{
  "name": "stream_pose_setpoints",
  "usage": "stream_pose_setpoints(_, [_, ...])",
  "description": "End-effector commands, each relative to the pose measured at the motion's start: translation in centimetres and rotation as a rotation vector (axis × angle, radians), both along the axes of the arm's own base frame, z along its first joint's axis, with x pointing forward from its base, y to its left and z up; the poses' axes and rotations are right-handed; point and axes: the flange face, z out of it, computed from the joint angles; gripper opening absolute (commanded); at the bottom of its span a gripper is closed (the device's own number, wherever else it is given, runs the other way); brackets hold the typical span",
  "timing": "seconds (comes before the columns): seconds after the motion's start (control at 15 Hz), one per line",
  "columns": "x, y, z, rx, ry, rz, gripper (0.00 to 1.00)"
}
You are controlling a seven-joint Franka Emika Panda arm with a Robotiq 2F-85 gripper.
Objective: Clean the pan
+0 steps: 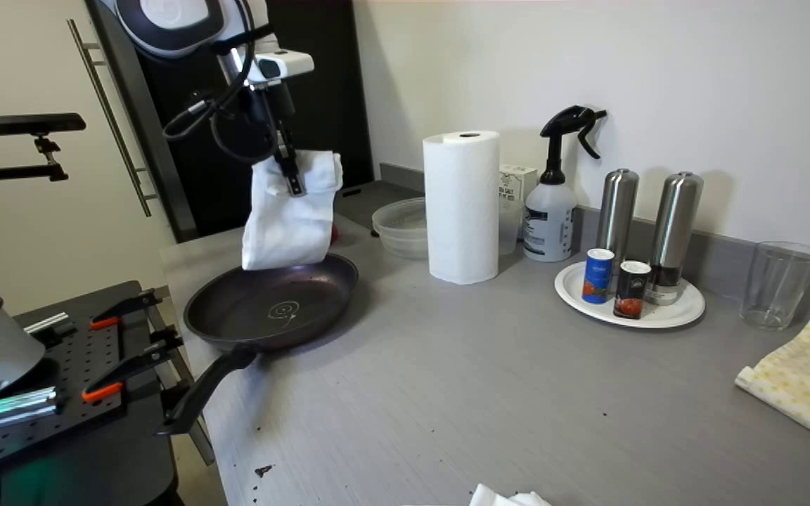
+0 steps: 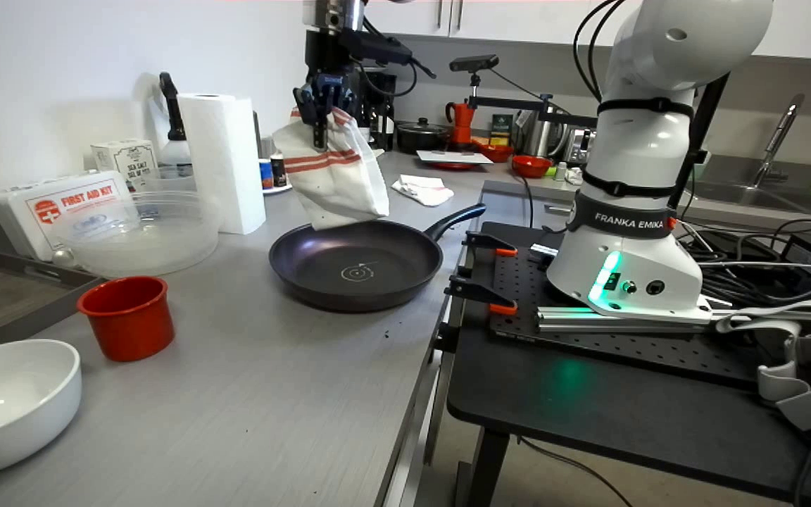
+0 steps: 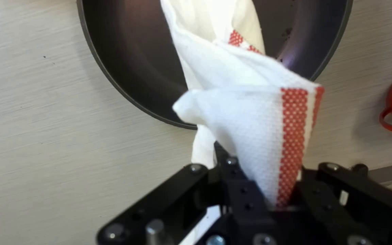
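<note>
Wrist view, blk pan [image 3: 141,51], purplish sheen, dk specks [image 3: 287,32] inside (a few)

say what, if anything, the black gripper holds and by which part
The black gripper holds a white fabric cloth with red stripes by its upper part; the rest hangs down.

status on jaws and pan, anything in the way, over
Jaws shut on striped cloth, hanging over pan, contact unclear. Pan on counter, dark specks inside. Red cup nearby, likely not blocking.
</note>
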Motion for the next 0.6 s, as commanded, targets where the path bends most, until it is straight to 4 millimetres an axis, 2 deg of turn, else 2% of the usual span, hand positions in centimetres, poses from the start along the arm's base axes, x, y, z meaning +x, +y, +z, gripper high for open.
stream_pose_setpoints(0.0, [2.4, -1.7, -2.7, 0.007, 0.012, 0.0, 0.04])
stream_pose_setpoints(0.2, [3.3, -3.2, -5.1, 0.014, 0.031, -0.006, 0.04])
stream_pose_setpoints(0.53, [3.6, -5.1, -9.1, 0.026, 0.057, -0.009, 0.04])
